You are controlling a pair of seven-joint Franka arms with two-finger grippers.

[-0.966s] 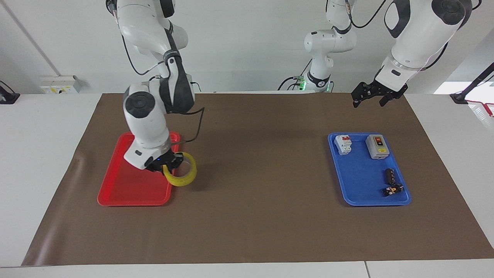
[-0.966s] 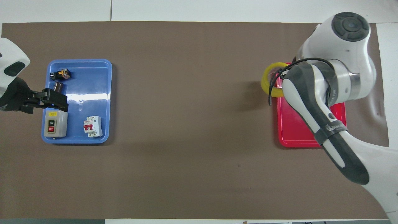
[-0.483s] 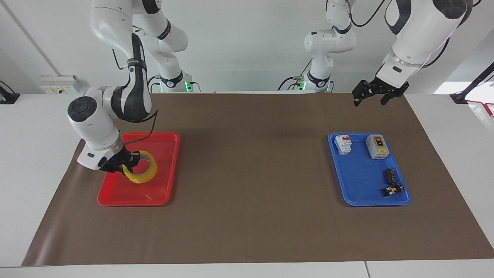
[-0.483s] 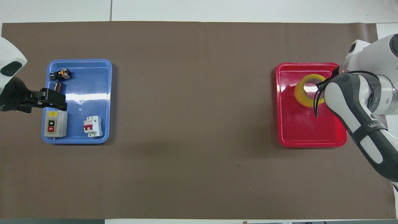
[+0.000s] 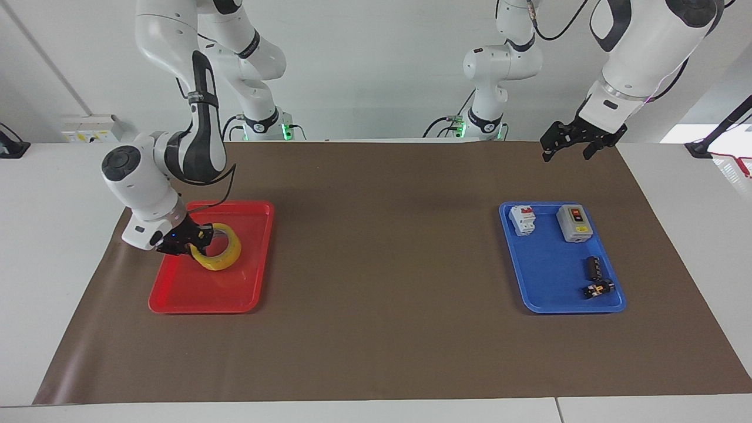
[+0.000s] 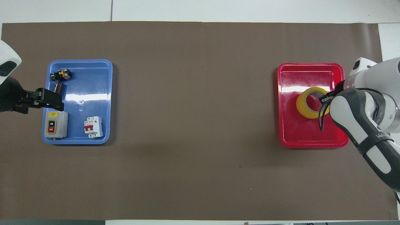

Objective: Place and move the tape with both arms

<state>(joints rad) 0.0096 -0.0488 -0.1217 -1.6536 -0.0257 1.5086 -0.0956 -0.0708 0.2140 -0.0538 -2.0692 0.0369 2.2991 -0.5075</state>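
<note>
Since a second ago the right hand (image 5: 197, 239) has swung the tape (image 5: 220, 255) off the edge of the red tray (image 5: 176, 296) and in over its middle, and in the last half second it only nudged it a bit closer to the robots. The left hand (image 5: 568, 141) barely shifted.

So right now: the right hand is clamped on the rim of the tape, one finger inside the ring and one outside. The tape is a fat translucent yellow ring with a pale inner core, tilted so you can look partly through the hole. It sits low over the glossy red plastic tray at the right arm's end of the tabletop, and I can't tell if its lower edge actually touches the tray floor.

The left hand hangs in the air over the brown paper-like mat (image 5: 382, 264), by the blue tray (image 5: 546, 276), just waiting, and its black fingers look spread apart.

The blue tray is the same rounded-corner rectangle shape as the red one, shiny plastic. In it are a white circuit breaker (image 5: 522, 220) with a red lever, a boxy grey switch box (image 5: 573, 223) with on/off buttons, a dark cylinder (image 5: 593, 268) and a small black-and-orange part (image 5: 597, 288).
</note>
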